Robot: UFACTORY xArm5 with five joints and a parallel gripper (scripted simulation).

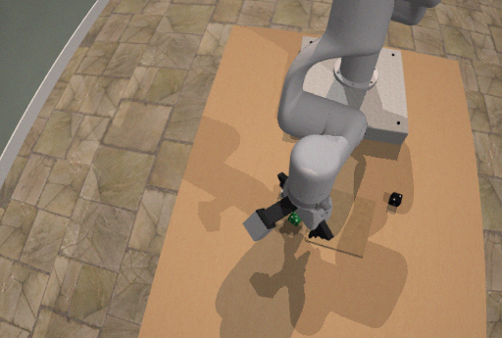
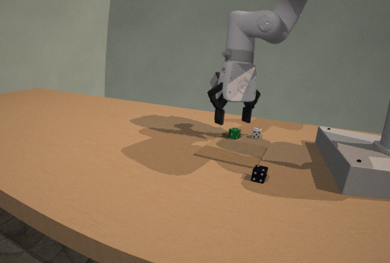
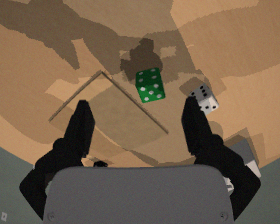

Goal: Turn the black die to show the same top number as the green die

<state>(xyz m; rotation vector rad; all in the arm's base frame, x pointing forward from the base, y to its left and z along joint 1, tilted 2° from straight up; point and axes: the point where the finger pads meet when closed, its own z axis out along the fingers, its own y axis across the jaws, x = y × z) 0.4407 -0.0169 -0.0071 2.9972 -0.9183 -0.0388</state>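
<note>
The black die [image 1: 395, 199] [image 2: 259, 174] sits on the table [image 1: 436, 240] [image 2: 152, 194] just beside the mat [image 1: 360, 230] [image 2: 232, 152] [image 3: 112, 112], off it. My jaws [image 1: 305, 207] [image 2: 233, 120] stand fully open, gripping nothing, above the table near the green die [image 1: 294, 218] [image 2: 234, 133] [image 3: 150, 85].

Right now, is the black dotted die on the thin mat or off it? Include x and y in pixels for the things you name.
Off: the black dotted die [image 1: 395, 199] [image 2: 259, 174] sits beside the mat [image 1: 357, 230] [image 2: 232, 154] [image 3: 112, 107].

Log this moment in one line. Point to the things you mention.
hand [image 1: 305, 207] [image 2: 232, 119] [image 3: 137, 109]: open, above table | black die [image 1: 395, 199] [image 2: 259, 174]: off mat [image 1: 362, 235] [image 2: 228, 156] [image 3: 112, 112] | green die [image 1: 294, 218] [image 2: 234, 133] [image 3: 150, 85]: ungripped
</note>
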